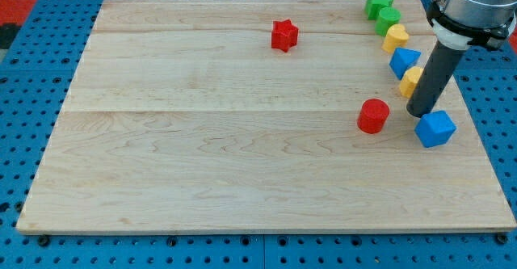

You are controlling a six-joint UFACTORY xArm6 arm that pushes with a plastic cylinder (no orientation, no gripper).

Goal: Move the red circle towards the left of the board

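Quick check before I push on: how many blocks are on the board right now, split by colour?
Red: 2, the red circle and the red star
Green: 2, the green star and the green block
Yellow: 2, the yellow heart and the yellow block
Blue: 2, the upper blue block and the lower blue block
Total: 8

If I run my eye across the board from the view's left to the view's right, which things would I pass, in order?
red star → red circle → my tip, just right of the red circle → blue block. The green, yellow and blue blocks stacked up the right side overlap in position, so I leave them out.
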